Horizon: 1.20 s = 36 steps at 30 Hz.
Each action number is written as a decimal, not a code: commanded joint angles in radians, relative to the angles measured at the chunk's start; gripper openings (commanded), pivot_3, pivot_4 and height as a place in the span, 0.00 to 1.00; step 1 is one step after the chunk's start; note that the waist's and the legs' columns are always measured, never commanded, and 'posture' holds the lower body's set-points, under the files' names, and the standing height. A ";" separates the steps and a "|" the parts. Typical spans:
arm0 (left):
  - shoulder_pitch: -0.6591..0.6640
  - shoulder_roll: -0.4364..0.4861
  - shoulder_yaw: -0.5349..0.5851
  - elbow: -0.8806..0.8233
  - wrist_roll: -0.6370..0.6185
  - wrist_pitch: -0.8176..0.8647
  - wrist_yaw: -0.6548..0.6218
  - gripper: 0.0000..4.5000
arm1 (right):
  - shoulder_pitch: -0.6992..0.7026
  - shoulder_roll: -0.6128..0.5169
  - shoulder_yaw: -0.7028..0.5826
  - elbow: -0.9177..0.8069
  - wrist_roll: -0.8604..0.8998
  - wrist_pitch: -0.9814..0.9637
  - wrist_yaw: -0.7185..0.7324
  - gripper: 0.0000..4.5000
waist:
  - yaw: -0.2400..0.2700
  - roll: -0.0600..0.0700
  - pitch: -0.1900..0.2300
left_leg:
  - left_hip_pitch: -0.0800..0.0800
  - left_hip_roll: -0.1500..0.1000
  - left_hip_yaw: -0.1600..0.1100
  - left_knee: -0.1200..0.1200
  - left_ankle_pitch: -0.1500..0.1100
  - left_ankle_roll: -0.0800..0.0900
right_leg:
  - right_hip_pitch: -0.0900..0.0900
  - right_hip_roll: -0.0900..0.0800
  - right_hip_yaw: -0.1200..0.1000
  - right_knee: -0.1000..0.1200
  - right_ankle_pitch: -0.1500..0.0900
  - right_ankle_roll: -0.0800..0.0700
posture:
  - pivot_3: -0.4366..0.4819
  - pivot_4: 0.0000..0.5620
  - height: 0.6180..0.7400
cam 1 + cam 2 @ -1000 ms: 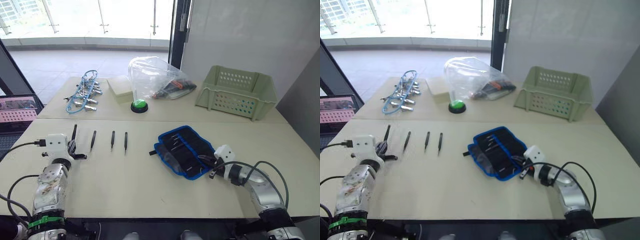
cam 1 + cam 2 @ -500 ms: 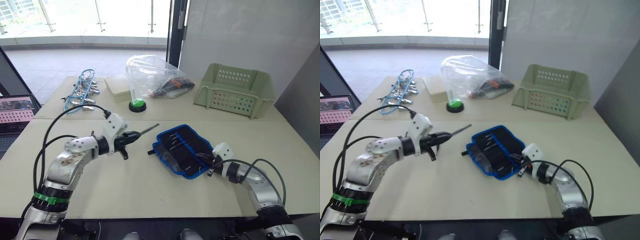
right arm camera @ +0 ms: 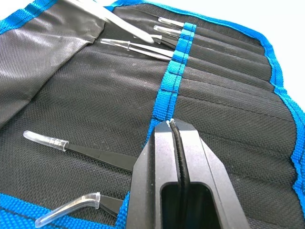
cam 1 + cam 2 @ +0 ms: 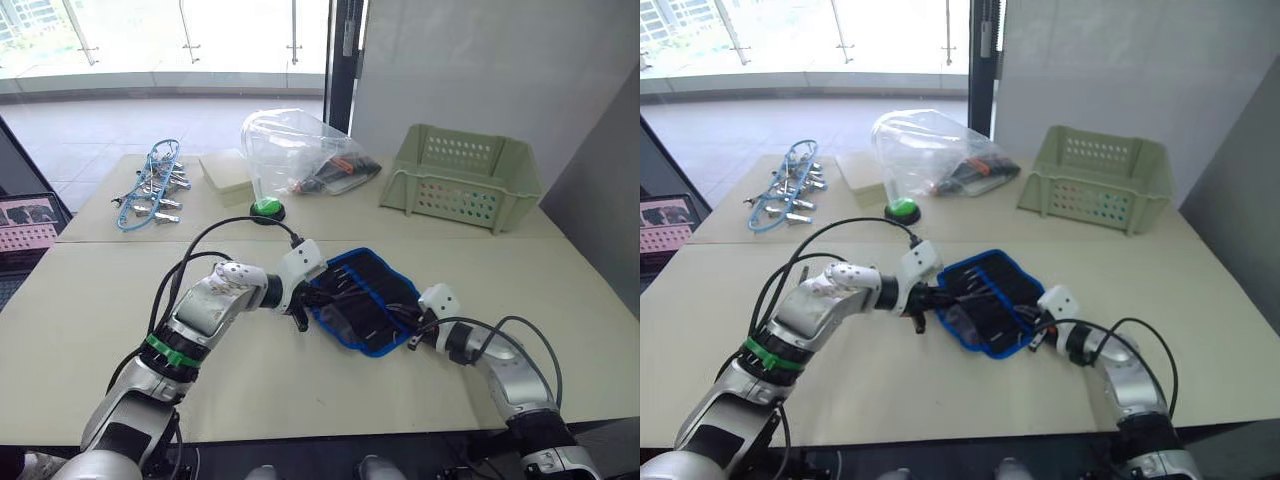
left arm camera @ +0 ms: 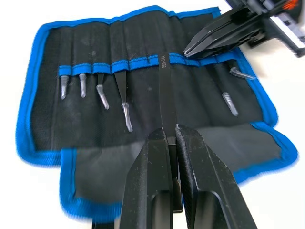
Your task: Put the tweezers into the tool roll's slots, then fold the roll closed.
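Tweezer [image 5: 167, 95] pinched in my left tool [image 5: 170, 130], its tip resting at the blue mouth band of an empty slot [image 5: 164, 60] on the roll [image 4: 370, 300], which lies open on the bench [image 4: 300, 380]. My right tool [image 3: 173, 125] is pressed together, tips down on the blue band beside that slot, apparently pinning the fabric. Six capped tweezers already sit in pockets, four [image 5: 95, 88] on one side of my slot and two [image 5: 230, 102] on the other. To do this well, I judge I should keep the tweezer in line with the slot's stitching, hold it low and nearly flat, and slide it in slowly; a skewed tip may catch the band or ruck the cloth.
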 commanded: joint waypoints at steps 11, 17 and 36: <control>-0.043 -0.111 -0.001 0.135 0.102 -0.046 0.053 0.01 | 0.059 -0.007 0.038 0.055 -0.060 0.046 -0.034 0.00 | 0.007 0.000 0.000 | 0.000 0.000 0.000 0.000 0.000 0.000 | 0.000 -0.001 0.000 0.000 0.000 0.000 | 0.48 0.27 1.00; -0.073 -0.168 0.007 0.225 0.147 -0.084 0.095 0.01 | 0.043 0.000 0.043 0.078 -0.063 0.045 -0.038 0.00 | 0.010 0.000 0.000 | 0.000 -0.001 0.000 0.001 0.000 0.000 | 0.001 -0.001 0.000 0.000 0.000 0.001 | 0.48 0.27 1.00; -0.164 -0.402 0.036 0.620 0.216 -0.413 0.142 0.01 | 0.066 -0.003 0.059 0.043 -0.060 0.074 -0.033 0.00 | 0.016 0.000 0.000 | -0.001 -0.001 0.000 0.001 0.000 0.000 | 0.000 -0.001 0.000 0.000 0.001 0.000 | 0.48 0.27 1.00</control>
